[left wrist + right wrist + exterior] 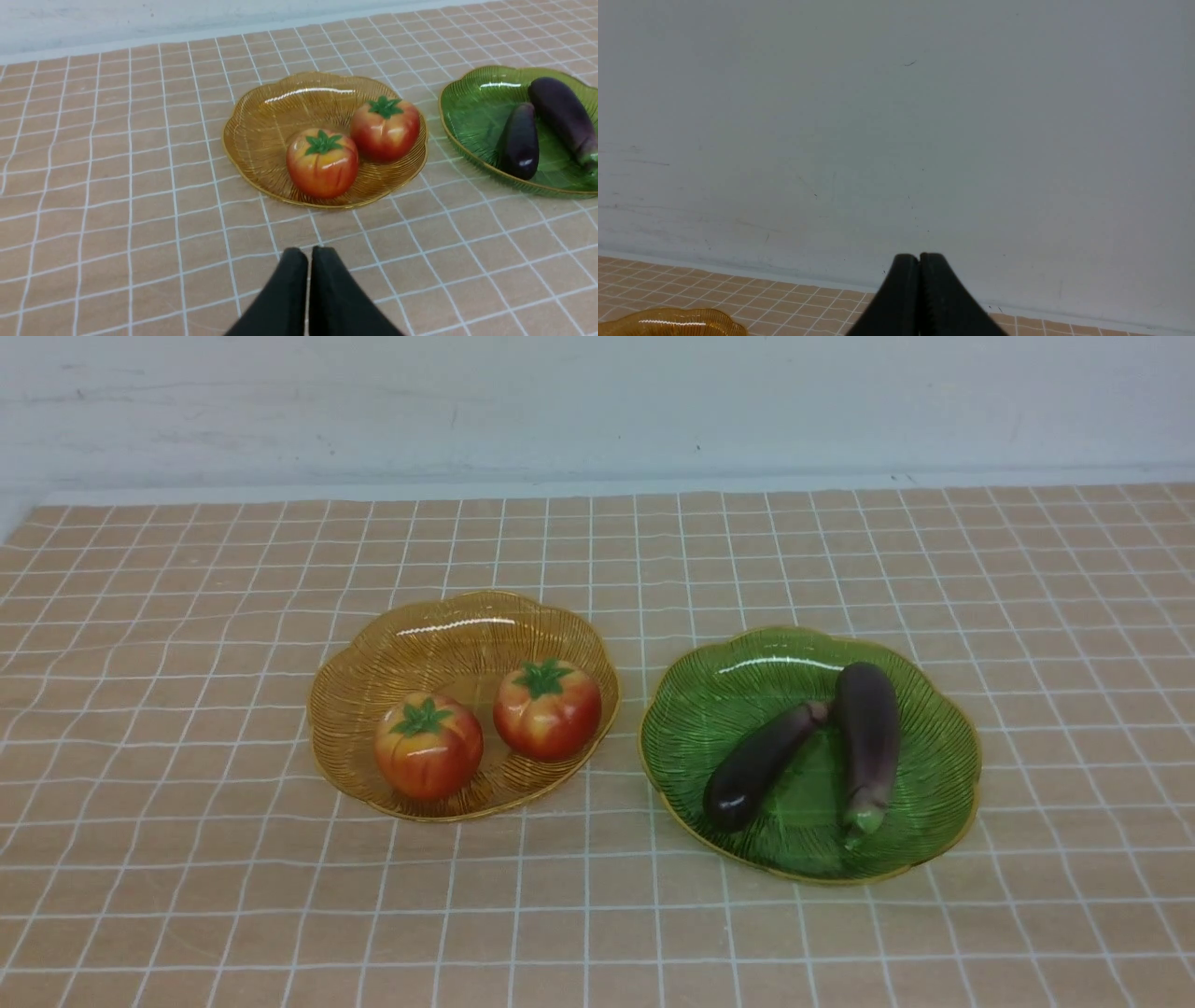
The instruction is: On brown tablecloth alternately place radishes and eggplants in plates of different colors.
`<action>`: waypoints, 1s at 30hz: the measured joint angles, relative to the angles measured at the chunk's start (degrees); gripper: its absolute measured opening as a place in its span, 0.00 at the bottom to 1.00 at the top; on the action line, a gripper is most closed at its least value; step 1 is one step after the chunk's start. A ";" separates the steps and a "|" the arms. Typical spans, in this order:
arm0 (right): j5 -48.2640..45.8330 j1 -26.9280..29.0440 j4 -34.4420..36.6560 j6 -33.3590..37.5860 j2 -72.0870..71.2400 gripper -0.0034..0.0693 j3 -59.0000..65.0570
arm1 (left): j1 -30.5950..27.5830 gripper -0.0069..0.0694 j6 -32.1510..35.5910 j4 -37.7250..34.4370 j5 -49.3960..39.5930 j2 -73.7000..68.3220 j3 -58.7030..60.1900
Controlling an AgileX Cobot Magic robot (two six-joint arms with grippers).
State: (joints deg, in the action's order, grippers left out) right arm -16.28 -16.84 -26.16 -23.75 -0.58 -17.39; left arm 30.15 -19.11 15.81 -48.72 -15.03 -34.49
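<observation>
1. While neither arm shows in the front view, the left end effector (308, 254) is clenched on nothing, its tips pressed together over the brown tablecloth (187, 859) and pointing at the amber plate (373, 644).
2. The right end effector (919, 259) is likewise clenched and aimed at the wall (896, 116).
3. The near tomato (428, 747) and far tomato (547, 709) sit in the amber plate.
4. The left eggplant (761, 761) and right eggplant (868, 728) lie in the green plate (934, 784).
5. The two plate rims stand just apart, and bare cloth surrounds both plates.
</observation>
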 joint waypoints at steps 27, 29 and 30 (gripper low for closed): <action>-0.08 0.00 0.00 0.00 0.00 0.03 0.00 | -22.23 0.09 21.68 -13.46 26.85 15.73 35.81; -0.08 0.00 0.00 0.00 0.00 0.03 0.00 | -22.23 0.09 22.11 -13.21 26.72 15.73 36.05; -0.08 0.00 0.00 0.00 0.00 0.03 0.00 | -22.23 0.09 22.36 -12.93 26.72 15.73 36.05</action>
State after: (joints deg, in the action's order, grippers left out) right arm -16.36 -16.84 -26.16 -23.75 -0.58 -17.39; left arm 7.92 3.25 2.88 -22.00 0.71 1.57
